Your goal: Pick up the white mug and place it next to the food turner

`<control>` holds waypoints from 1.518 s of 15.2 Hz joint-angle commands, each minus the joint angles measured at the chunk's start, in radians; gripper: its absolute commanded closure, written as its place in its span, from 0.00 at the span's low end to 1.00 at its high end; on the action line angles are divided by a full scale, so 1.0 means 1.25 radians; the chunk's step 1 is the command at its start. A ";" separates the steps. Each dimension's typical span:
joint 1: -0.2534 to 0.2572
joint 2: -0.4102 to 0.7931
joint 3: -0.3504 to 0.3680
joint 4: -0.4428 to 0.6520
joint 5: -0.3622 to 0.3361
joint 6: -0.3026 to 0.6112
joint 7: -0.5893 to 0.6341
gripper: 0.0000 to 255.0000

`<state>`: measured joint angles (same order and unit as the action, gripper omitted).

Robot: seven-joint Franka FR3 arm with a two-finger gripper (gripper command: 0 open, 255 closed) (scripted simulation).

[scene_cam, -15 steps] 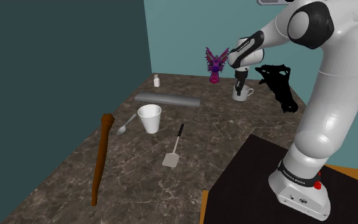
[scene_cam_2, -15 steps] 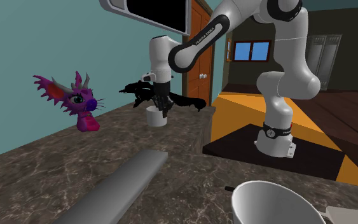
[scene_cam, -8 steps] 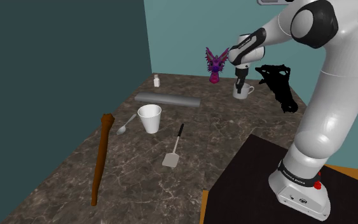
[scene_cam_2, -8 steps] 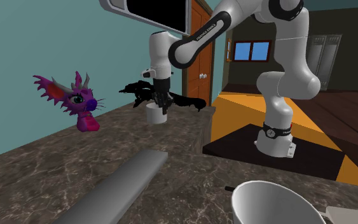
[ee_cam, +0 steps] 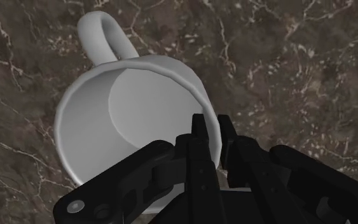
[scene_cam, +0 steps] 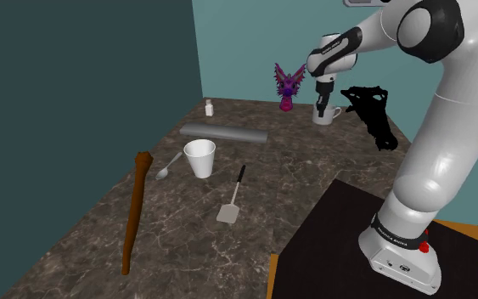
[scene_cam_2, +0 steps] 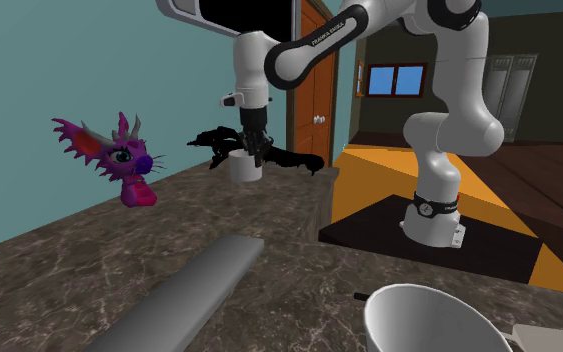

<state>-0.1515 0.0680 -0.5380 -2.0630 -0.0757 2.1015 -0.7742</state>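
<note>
Wrist view: the gripper (ee_cam: 210,127) is closed to a narrow gap on the wall of the white mug (ee_cam: 133,114). One of its fingers (ee_cam: 198,137) sits inside the rim and the other outside it, on the side opposite the handle (ee_cam: 101,35). The mug is upright and its bowl is empty.

In the second exterior view the mug (scene_cam_2: 245,168) hangs from the gripper (scene_cam_2: 249,150) and appears to be just clear of the marbled counter (scene_cam_2: 89,260), though the gap is hard to judge. Right behind it stands a black branching object (scene_cam_2: 289,158), and a purple dragon toy (scene_cam_2: 119,157) is off to that view's left.

In the shoulder view the mug (scene_cam: 323,116) is at the far end of the counter. The food turner (scene_cam: 231,200) lies well away from it, toward that view's lower left. The turner's long axis runs nearly toward the camera, with the dark handle at the far end and the blade at the near end.

Beside the turner's handle, on the shoulder view's left, stands a white cup (scene_cam: 199,158); what shows of its inside looks empty. A spoon (scene_cam: 169,165) lies to the left of the cup, and a grey bar (scene_cam: 225,132) crosses behind both. The counter on the turner's other side looks bare, which probably makes it the easier landing spot.
</note>
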 commanded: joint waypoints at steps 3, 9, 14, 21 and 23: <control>0.003 -0.022 0.001 0.023 -0.011 -0.043 0.005 1.00; 0.005 -0.044 0.002 0.066 -0.021 -0.105 0.008 1.00; 0.007 -0.057 0.004 0.107 -0.026 -0.158 0.008 1.00; 0.044 -0.141 0.048 0.050 -0.063 -0.186 0.102 1.00; 0.060 -0.175 0.073 0.016 -0.074 -0.188 0.147 1.00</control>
<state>-0.0879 -0.1267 -0.4636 -2.0238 -0.1592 1.8730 -0.6232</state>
